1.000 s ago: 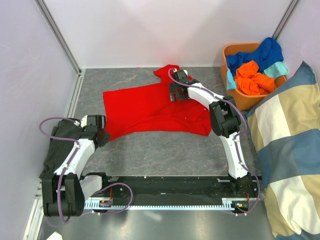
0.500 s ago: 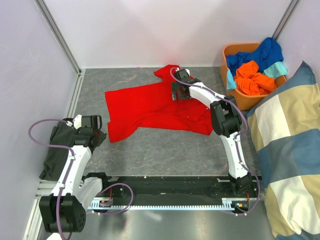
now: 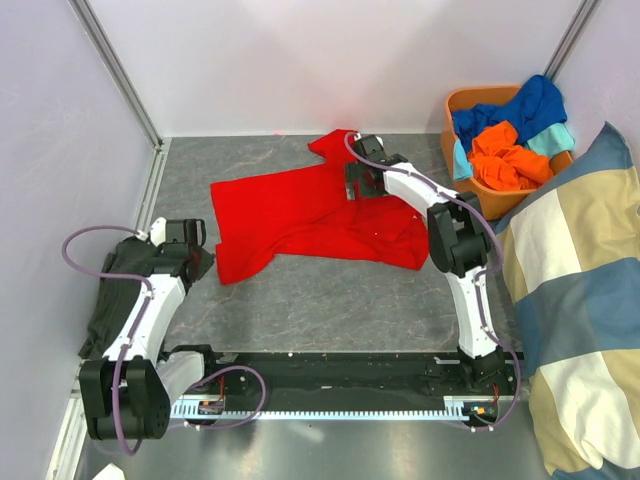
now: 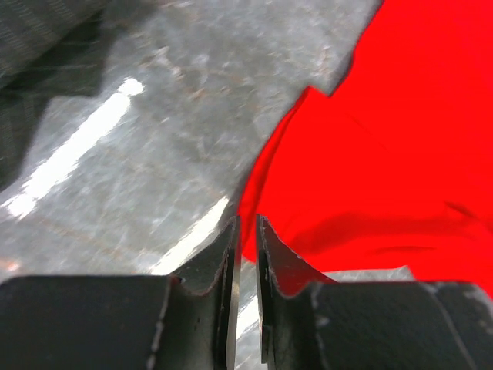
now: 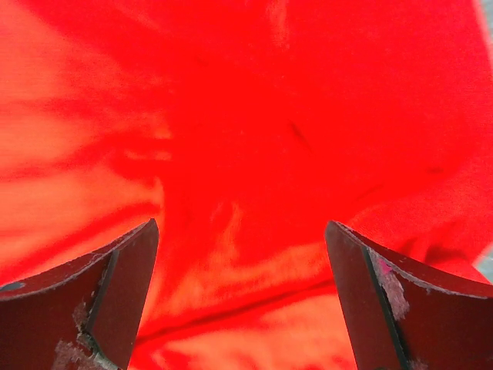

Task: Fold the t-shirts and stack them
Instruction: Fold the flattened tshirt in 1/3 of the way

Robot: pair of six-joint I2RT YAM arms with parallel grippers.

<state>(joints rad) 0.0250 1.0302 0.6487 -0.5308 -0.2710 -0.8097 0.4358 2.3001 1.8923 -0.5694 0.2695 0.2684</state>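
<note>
A red t-shirt [image 3: 300, 215] lies spread and rumpled on the grey table [image 3: 330, 300]. My right gripper [image 3: 357, 185] hovers low over its upper right part, near the collar. Its jaws are wide open, with only red cloth [image 5: 246, 116] beneath them [image 5: 241, 231]. My left gripper [image 3: 196, 262] sits just left of the shirt's lower left corner [image 4: 385, 139]. Its jaws [image 4: 246, 223] stand a narrow slit apart with bare table showing between them. More t-shirts, orange [image 3: 505, 158], royal blue [image 3: 522, 105] and light teal [image 3: 556, 138], are heaped in the basket.
An orange basket [image 3: 462, 100] stands at the back right. A big blue-and-beige checked cushion [image 3: 575, 310] fills the right side. A dark garment [image 3: 118, 292] lies at the left edge under my left arm. Walls close off the back and left.
My left gripper's jaws have parted a little and let go of the red shirt's lower left corner, which now lies on the table. The right gripper has shifted slightly right.
</note>
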